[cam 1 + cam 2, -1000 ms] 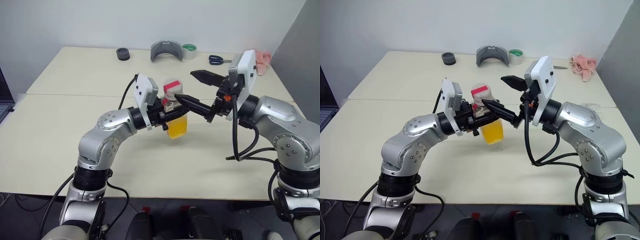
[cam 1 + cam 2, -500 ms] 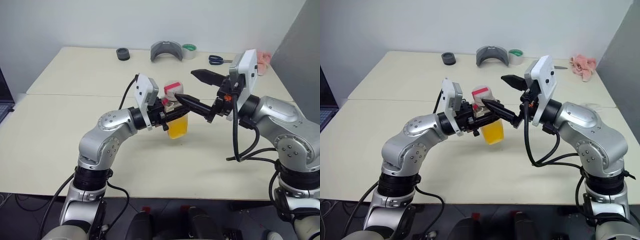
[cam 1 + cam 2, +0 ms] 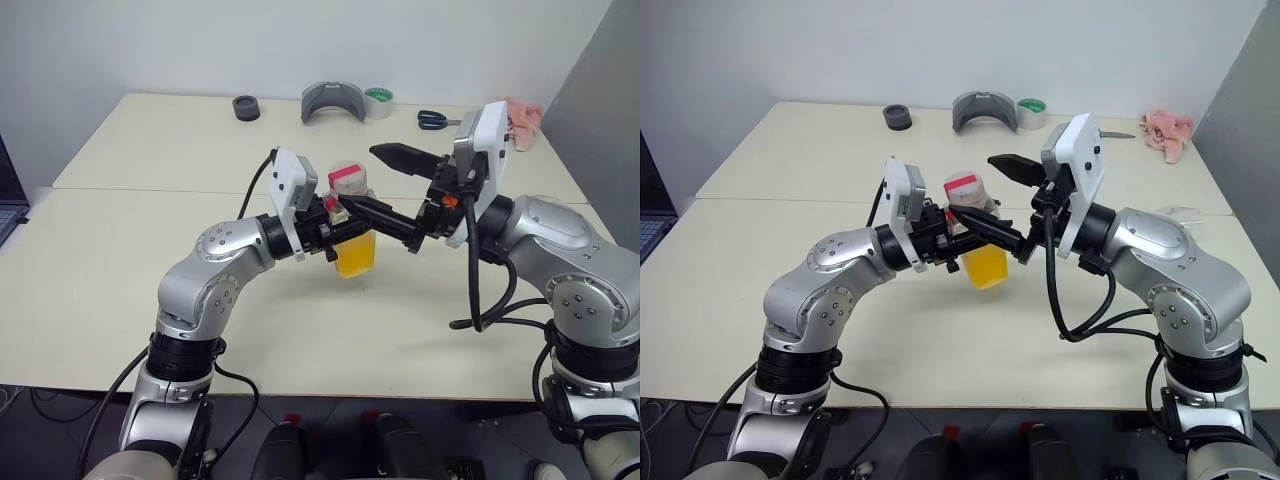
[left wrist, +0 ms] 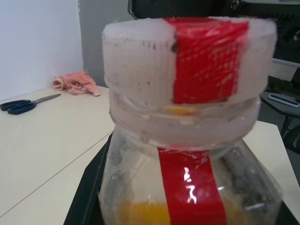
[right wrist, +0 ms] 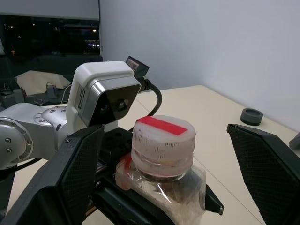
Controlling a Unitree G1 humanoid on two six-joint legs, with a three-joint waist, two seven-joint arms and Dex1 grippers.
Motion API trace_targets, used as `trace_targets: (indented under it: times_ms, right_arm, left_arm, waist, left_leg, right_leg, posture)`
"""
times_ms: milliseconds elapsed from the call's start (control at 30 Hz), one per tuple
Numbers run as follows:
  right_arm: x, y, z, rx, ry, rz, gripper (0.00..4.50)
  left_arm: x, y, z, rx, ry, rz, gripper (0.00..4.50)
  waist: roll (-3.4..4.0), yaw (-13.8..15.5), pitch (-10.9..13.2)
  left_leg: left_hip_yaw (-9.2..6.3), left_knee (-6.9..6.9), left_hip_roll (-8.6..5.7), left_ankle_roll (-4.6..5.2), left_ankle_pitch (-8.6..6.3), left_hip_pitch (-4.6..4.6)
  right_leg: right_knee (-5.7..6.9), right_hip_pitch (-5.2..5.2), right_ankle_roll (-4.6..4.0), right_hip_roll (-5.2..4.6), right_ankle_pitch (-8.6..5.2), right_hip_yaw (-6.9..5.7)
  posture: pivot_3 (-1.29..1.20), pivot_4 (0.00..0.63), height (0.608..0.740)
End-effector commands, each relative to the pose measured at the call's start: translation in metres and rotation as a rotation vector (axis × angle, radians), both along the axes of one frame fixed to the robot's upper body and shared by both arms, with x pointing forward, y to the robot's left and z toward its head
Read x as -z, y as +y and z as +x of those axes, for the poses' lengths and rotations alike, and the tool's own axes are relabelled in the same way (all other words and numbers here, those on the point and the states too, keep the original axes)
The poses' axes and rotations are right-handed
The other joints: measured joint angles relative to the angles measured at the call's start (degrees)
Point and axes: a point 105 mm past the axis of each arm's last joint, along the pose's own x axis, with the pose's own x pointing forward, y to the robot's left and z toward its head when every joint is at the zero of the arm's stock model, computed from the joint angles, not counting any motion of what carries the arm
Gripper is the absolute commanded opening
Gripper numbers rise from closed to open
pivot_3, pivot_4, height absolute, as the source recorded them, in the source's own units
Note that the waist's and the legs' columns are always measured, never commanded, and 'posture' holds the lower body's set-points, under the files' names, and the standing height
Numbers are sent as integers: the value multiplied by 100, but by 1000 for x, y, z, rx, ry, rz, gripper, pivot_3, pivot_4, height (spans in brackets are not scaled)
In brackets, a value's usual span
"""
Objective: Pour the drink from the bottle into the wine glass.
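My left gripper (image 3: 333,216) is shut on the bottle (image 3: 350,222) at its shoulder and holds it upright above the table (image 3: 150,250). The red-and-white cap (image 3: 347,178) is on. The orange drink (image 3: 356,256) fills the bottle's lower part. My right gripper (image 3: 355,178) is open and straddles the cap, with one finger (image 3: 398,156) behind and above it and the other (image 3: 372,211) in front, below the cap's rim. In the right wrist view the cap (image 5: 163,138) sits between the two spread fingers (image 5: 79,173). The wine glass is partly hidden behind my right arm.
Along the table's far edge lie a black ring (image 3: 245,107), a grey curved object (image 3: 333,100), a green tape roll (image 3: 378,97), scissors (image 3: 433,119) and a pink cloth (image 3: 525,110). A laptop edge (image 3: 8,200) shows at far left.
My right gripper has edged slightly left, so its open fingers reach further around the cap. The left gripper and bottle have stayed put.
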Motion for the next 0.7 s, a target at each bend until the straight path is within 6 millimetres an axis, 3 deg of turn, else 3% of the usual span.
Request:
trace_targets:
  times_ms: [33, 633, 700]
  right_arm:
    - [-11, 4, -4, -13, -52, 19, 4458]
    - [-10, 16, 3, -53, -46, 26, 4458]
    - [-9, 16, 3, -53, -45, 26, 4084]
  left_arm:
    - [-16, -5, -8, 35, -73, -18, 1869]
    - [-17, -4, -11, 31, -76, -16, 1869]
    - [-17, -3, -11, 29, -76, -16, 1869]
  waist:
    - [0, 3, 0]
    - [0, 3, 0]
    - [0, 4, 0]
  left_leg:
    - [-1, 0, 0, 0, 0, 0]
    - [-2, 0, 0, -1, 0, 0]
    - [-2, 0, 0, 0, 0, 0]
  right_leg:
    - [0, 0, 0, 0, 0, -1]
    - [0, 0, 0, -1, 0, -3]
    - [0, 1, 0, -1, 0, -2]
  posture:
    - [0, 150, 740]
    - [0, 150, 740]
    - [0, 150, 740]
